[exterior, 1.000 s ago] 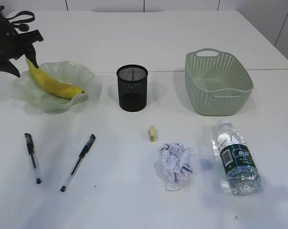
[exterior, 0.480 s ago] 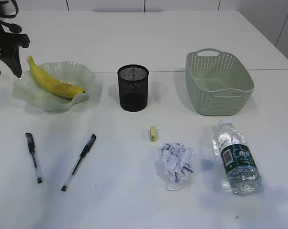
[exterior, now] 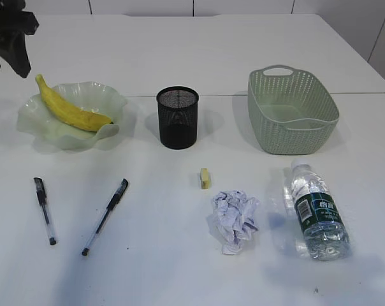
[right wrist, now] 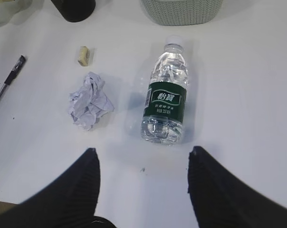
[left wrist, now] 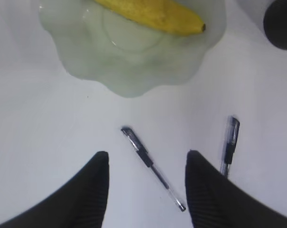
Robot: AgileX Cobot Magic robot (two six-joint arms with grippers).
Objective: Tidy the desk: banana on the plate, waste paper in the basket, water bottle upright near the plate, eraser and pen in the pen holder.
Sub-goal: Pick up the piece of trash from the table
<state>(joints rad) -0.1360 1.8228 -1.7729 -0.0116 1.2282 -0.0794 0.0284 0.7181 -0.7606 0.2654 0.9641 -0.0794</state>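
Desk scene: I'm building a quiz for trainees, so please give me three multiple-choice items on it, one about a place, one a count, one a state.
1. Where is the banana?
A. in the basket
B. on the plate
C. beside the pen holder

2. How many pens lie on the table?
A. one
B. two
C. three

3. How is the water bottle?
A. lying on its side
B. standing upright
C. inside the basket

Answers:
1 B, it rests across the pale green plate.
2 B, one pen and another pen lie in front of the plate.
3 A, it lies flat in front of the basket, cap toward it.
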